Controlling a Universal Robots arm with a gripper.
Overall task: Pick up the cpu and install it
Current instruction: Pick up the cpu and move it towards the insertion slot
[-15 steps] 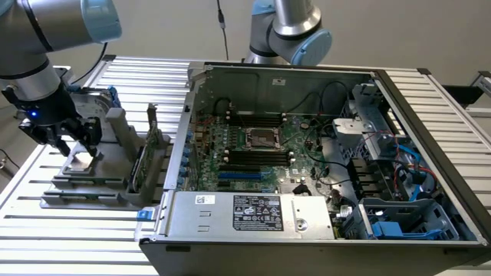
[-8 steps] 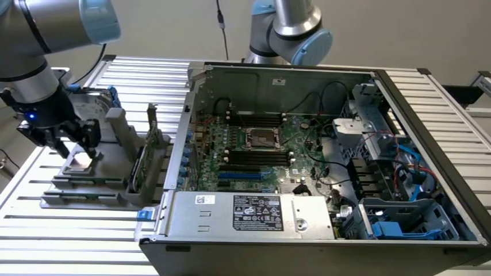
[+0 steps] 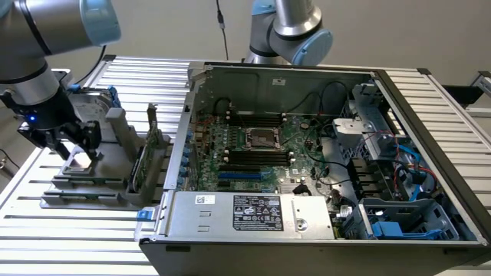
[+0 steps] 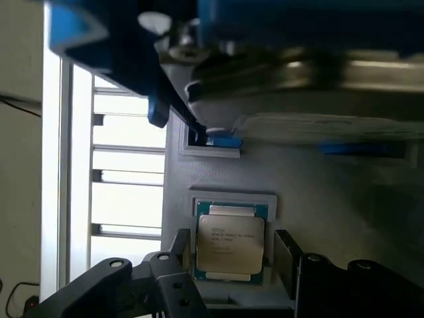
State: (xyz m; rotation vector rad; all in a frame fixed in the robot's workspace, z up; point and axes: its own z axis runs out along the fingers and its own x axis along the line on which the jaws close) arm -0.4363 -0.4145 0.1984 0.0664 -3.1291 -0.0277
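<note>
1 relation decides this moment: the cpu lies straight under your gripper, between the 2 fingers. The jaws stand wide apart and hold nothing. In the wrist view 1 dark pad sits on either side of the chip with a gap showing on both sides, so by my reading neither pad is touching it.

The chip is flat, silver lid up, in its square pocket on the gray fixture. It is close to square. If it has a long axis, it looks to run parallel to the pad faces, so the fingers bracket the shorter span, though that is a fine call from here. The lid edges look square to the pads, not skewed.

The exterior view has the gripper low over that same pocket, just in front of the hard drive with blue brackets. Whether the fingertips are down to the level of the chip's rim, I cannot tell.

The open computer case stands just beside the fixture, on the exterior view's right. The CPU socket on its motherboard is well apart from the fixture and bare, so nothing is installed yet.
</note>
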